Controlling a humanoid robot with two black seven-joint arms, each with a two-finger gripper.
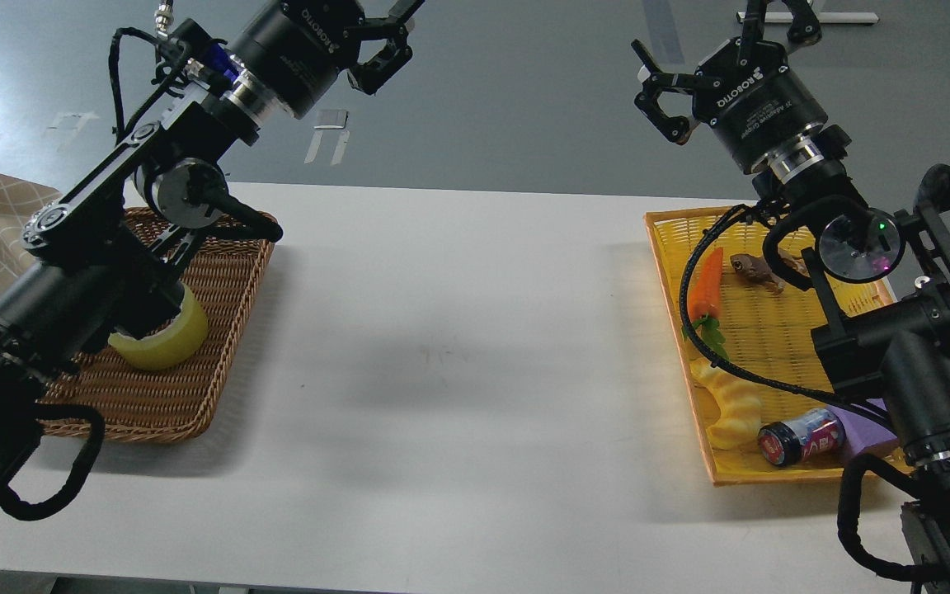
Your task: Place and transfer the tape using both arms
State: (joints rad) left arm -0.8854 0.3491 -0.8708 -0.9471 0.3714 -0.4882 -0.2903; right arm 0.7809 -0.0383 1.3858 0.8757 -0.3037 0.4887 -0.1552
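Tape point(163, 337) sits in the left wicker basket point(195, 396); both the left gripper point(388, 37) and right gripper point(693, 78) hover spread, empty; the task seems finished, or unstarted.

Left arm point(96, 247): enters at the lower left of the frame and rises diagonally toward the upper centre-left, cables looped along its links. Left gripper point(388, 37): at the top edge, fingers spread apart and partly cropped, empty. Right arm point(912, 346): enters at the lower right and climbs toward the upper right, a cable arcing off its wrist. Right gripper point(714, 49): raised in the upper right, fingers curled but parted, nothing between them.
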